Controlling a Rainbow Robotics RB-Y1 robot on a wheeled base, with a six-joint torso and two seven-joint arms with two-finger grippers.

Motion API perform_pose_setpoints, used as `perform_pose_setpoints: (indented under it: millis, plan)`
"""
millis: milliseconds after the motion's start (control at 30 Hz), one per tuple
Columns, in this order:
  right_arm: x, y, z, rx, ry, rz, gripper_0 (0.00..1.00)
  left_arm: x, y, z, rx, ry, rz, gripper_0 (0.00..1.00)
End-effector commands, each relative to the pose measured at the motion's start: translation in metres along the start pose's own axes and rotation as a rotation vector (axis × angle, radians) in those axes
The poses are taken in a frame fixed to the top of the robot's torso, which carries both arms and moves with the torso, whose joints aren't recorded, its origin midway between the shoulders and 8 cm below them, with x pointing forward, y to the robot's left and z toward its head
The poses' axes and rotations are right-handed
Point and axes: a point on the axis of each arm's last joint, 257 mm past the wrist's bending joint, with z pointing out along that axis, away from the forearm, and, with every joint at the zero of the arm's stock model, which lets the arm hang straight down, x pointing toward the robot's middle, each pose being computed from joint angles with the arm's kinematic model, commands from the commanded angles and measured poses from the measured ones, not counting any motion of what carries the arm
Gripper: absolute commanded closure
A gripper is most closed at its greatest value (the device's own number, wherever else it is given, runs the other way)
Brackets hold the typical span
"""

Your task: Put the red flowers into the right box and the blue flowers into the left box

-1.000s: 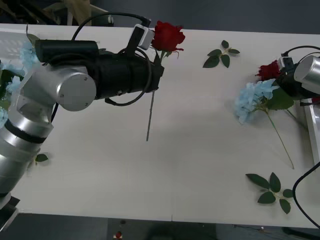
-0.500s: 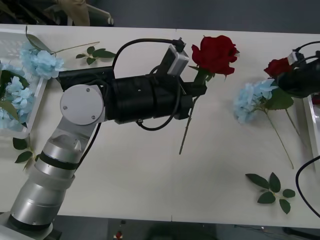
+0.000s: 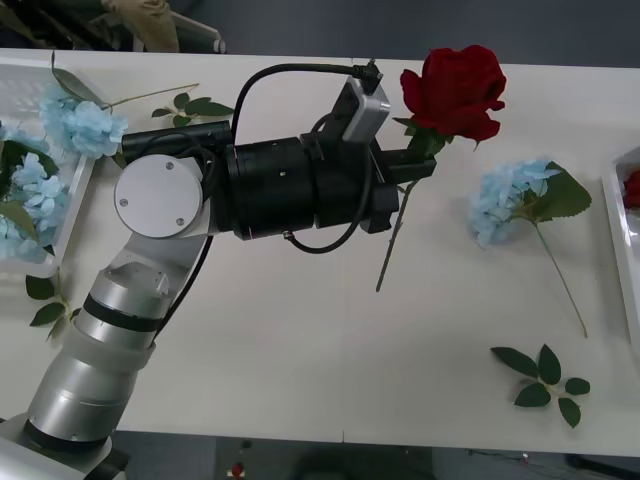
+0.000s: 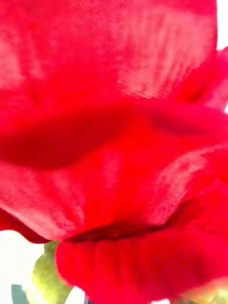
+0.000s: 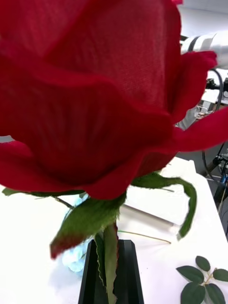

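One red rose [image 3: 455, 90] is held off the white table [image 3: 300, 350] in the front view, its stem pinched in the left gripper [image 3: 408, 170] just under the bloom, the stem end hanging free above the tabletop. The left arm [image 3: 280, 190] reaches across the middle of the table. A blue flower [image 3: 505, 200] lies flat to the right of the held rose, apart from it, with a loose leaf sprig [image 3: 545, 378] nearer the front edge. The left box [image 3: 60, 215] sits at the table's left end with blue flowers [image 3: 25, 185] in it and another blue bloom [image 3: 85, 125] on its far rim. The right box [image 3: 620, 240] shows as a white rim at the right edge, with red inside. No writing is legible.

Right wrist view: red petals [image 4: 114, 142] press close to the lens; whether the right gripper is open or closed cannot be told.

Left wrist view: the black fingers [image 5: 126, 275] are closed on the rose's stem, the bloom directly above, white tabletop and room equipment behind.
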Motion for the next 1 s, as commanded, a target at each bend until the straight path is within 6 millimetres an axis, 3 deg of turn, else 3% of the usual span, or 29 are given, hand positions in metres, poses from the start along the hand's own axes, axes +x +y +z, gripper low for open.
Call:
perform_pose_setpoints:
  millis: [33,167,400,467,500,533,567,600,633,800,1000]
  plan:
    - [-0.014,-0.029,-0.03,0.104,-0.026,-0.064,1.0,-0.025,-0.004,0.001,0.015,-0.037,0.041,1.0]
    - [-0.003,-0.061,-0.022,0.201,-0.027,-0.057,1.0,-0.025,-0.004,0.001,0.015,-0.037,0.041,1.0]
    - [0.022,-0.081,0.007,0.217,-0.06,0.0,1.0,-0.025,-0.004,0.001,0.015,-0.037,0.041,1.0]
    - [0.028,-0.084,0.012,0.218,-0.061,0.004,0.92,-0.025,-0.004,0.001,0.015,-0.037,0.041,1.0]
    - [0.032,-0.087,0.013,0.223,-0.057,0.006,0.79,-0.025,-0.004,0.001,0.015,-0.037,0.041,1.0]
    - [0.036,-0.089,0.014,0.225,-0.053,0.012,0.6,-0.025,-0.004,0.001,0.015,-0.037,0.041,1.0]
    - [0.037,-0.089,0.015,0.222,-0.053,0.013,0.51,-0.025,-0.004,0.001,0.015,-0.037,0.041,1.0]
    - [0.038,-0.088,0.016,0.216,-0.057,0.018,0.34,-0.025,-0.004,0.001,0.015,-0.037,0.041,1.0]
    - [0.039,-0.086,0.018,0.208,-0.058,0.02,0.27,-0.025,-0.004,0.001,0.015,-0.037,0.041,1.0]
    - [0.04,-0.073,0.027,0.155,-0.068,0.021,0.16,-0.025,-0.004,0.001,0.015,-0.037,0.041,1.0]
    - [0.037,-0.025,0.034,-0.021,-0.076,-0.124,0.14,-0.025,-0.004,0.001,0.015,-0.037,0.041,1.0]
